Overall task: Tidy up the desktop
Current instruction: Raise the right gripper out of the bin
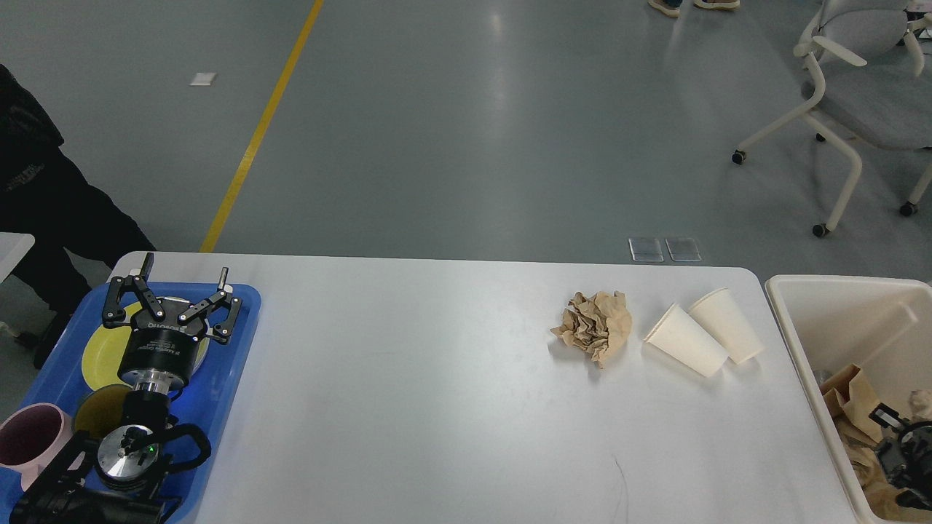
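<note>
The desktop [408, 407] fills the lower half of our view, its long axis running from nine o'clock to three o'clock, its rounded far corners toward twelve.

At eight o'clock a blue tray [234, 342] lies on the desktop's left end. In it we see a yellow plate [100, 353], a darker olive dish [95, 411] just nearer us, and a pink mug [29, 437] at the tray's near corner, standing upright with its mouth up. Our left gripper [183, 278] hangs over the plate with its fingers spread wide and nothing between them.

At three o'clock a crumpled ball of brown paper [593, 326] rests on the desktop. Just beside it, toward three, two white paper cups [703, 333] lie on their sides, touching, mouths pointing toward ten o'clock.

At four o'clock, off the desktop's right edge, stands a cream bin [801, 327] holding more crumpled brown paper [852, 397]. Our right gripper [899, 455] sits low inside the bin, dark and partly cut off; we cannot tell whether it is parted or closed.
</note>
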Controlling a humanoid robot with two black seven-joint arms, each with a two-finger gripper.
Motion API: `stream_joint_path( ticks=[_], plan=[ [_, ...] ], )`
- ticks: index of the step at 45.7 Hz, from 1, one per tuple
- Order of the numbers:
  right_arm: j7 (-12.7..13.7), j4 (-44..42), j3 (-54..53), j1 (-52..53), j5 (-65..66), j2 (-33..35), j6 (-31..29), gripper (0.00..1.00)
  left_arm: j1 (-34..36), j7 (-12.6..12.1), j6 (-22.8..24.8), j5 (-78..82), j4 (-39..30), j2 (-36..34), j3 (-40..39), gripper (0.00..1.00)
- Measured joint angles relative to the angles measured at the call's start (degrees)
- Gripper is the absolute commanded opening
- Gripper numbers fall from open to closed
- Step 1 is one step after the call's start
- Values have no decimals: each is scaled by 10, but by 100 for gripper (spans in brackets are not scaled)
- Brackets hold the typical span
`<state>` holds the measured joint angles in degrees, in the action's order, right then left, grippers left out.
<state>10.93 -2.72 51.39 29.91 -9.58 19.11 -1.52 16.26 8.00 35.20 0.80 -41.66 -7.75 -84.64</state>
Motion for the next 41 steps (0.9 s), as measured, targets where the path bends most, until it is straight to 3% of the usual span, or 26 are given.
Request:
stream_joint_path(
  ticks=[13,24,28,34,41],
  plan=[
    [-4,1,0,0,0,4,0,100,0,0,0,0,0,0,0,96],
    [-1,0,3,26,0,10,-35,100,0,0,0,0,0,0,0,96],
    [1,4,7,50,3,24,-82,100,0,0,0,0,0,0,0,96],
    [6,22,15,130,22,39,-202,100,0,0,0,0,0,0,0,96],
    [12,106,42,263,92,62,-279,100,0,0,0,0,0,0,0,96]
  ],
)
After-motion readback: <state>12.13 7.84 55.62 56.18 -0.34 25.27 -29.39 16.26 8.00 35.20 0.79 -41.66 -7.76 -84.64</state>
